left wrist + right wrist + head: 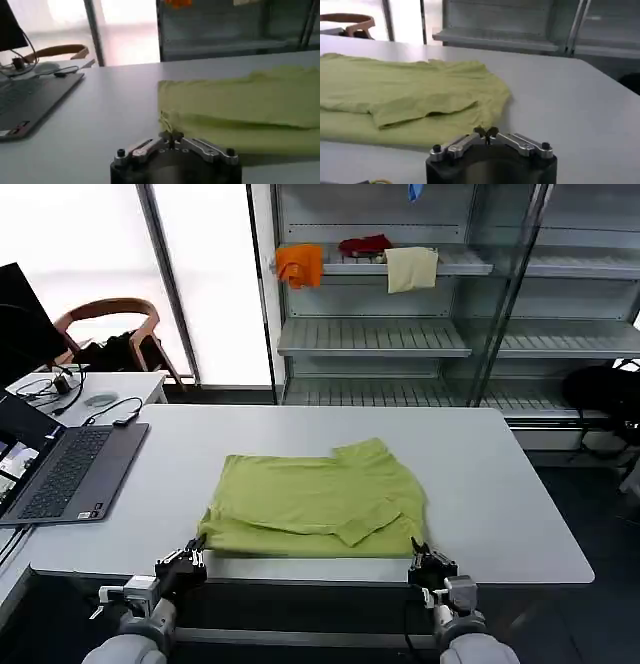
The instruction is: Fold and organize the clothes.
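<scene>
The clothes are one lime yellow-green T-shirt [315, 504], lying folded into a rough rectangle on the middle of the white table [500, 484]; a sleeve flap sits on top at its right. My left gripper [197, 549] is at the shirt's near left corner, shut, with the fabric corner [163, 119] drawn into its tips [171, 135]. At the near right corner, my right gripper [418, 552] is also shut, and its tips [486, 132] pinch the near hem of the T-shirt [420, 95]. Both grippers sit right at the table's front edge.
An open grey laptop [70, 469] lies at the table's left edge, with cables and a side table behind it. A wooden chair [110, 319] stands at back left. Behind the table, a shelf unit holds orange [300, 264], red [365, 246] and cream [411, 269] cloths.
</scene>
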